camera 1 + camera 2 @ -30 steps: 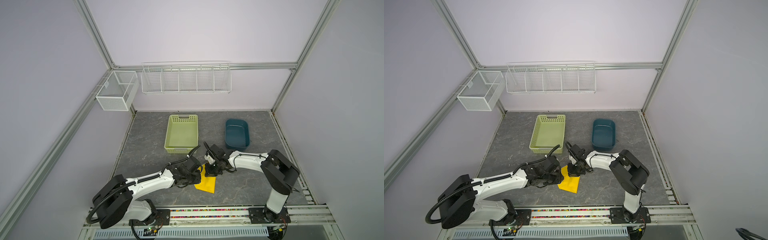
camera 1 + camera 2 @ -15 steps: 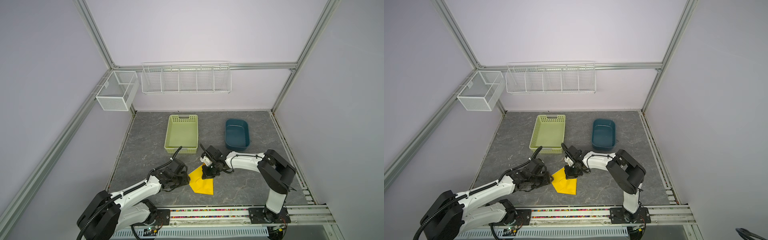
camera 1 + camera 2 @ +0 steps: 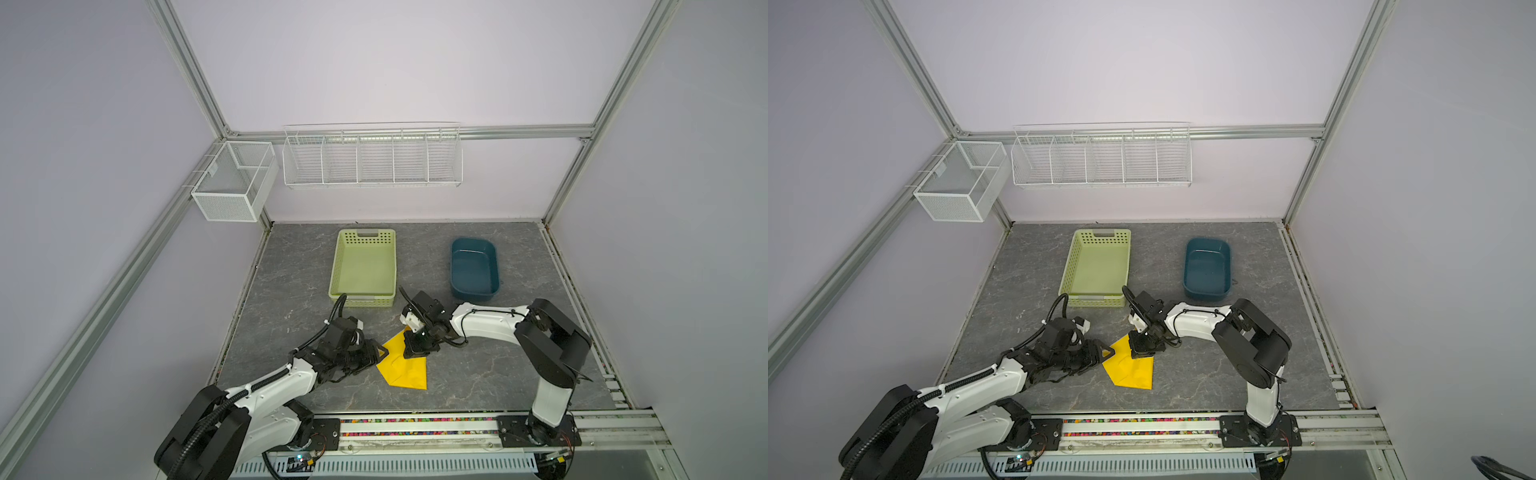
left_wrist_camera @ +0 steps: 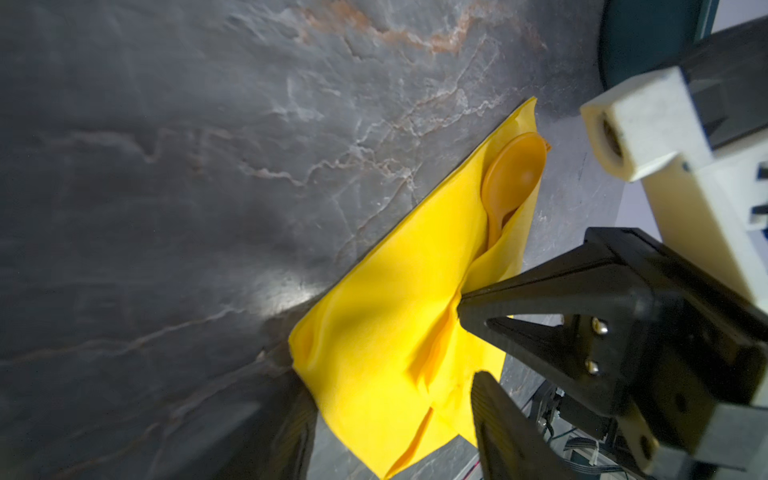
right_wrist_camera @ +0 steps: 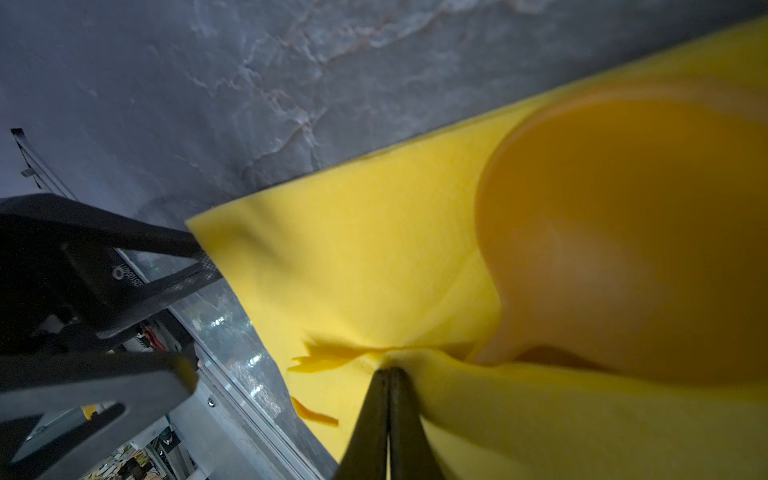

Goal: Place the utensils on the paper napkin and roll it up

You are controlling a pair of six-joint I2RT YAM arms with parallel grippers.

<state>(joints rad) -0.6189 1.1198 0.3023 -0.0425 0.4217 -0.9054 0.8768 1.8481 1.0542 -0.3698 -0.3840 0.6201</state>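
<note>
Lower centre, right gripper (image 3: pixel 417 353) clamps the thin yellow paper napkin (image 3: pixel 405 372) folded over the orange plastic spoon (image 4: pixel 515 174), covering only its handle; left gripper (image 3: pixel 376 356) gapes empty

spoon (image 4: pixel 513 174) handle hidden under paper napkin (image 4: pixel 374 316) fold, other orange slivers (image 4: pixel 432 353) too covered to identify
</note>
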